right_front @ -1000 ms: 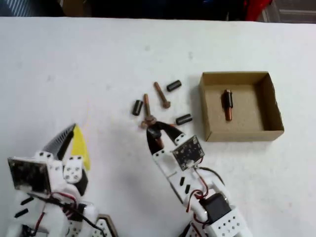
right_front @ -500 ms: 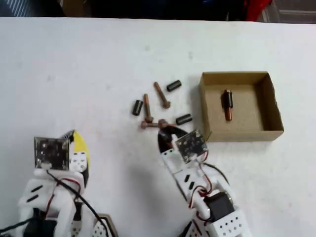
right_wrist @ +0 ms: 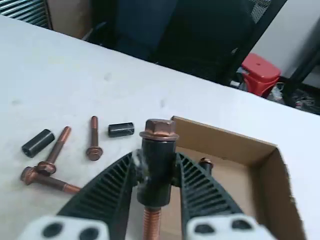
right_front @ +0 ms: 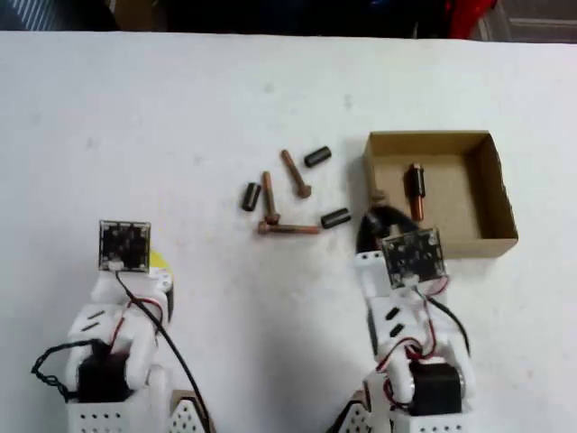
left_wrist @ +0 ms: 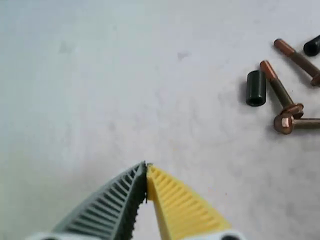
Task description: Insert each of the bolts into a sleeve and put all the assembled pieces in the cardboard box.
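— How do the arms sit?
— Both are drawn in at the table's (right_front: pixel 180 99) near edge. The left gripper (left_wrist: pixel 146 169) points low at the tabletop, grey and yellow fingers pressed together on nothing. The right gripper (right_wrist: pixel 155 161) clamps a sleeved bolt (right_wrist: pixel 159 129) lengthwise, with its head poking past the tips.
— And the count?
— Three loose bolts, ordered out from the right jaws: nearest bolt (right_front: pixel 288 228), next bolt (right_front: pixel 296 173), farthest bolt (right_front: pixel 268 197). There are three loose sleeves too: nearest sleeve (right_front: pixel 335 217), next sleeve (right_front: pixel 317 156), farthest sleeve (right_front: pixel 251 196). One boxed piece (right_front: pixel 416 189) lies in the cardboard box (right_front: pixel 431 137).
— Room to move?
— The box's near corner is just beside the right jaws, and the loose parts are off to their left. Ahead of the left jaws is bare table, with the parts well apart toward the yellow finger's side.
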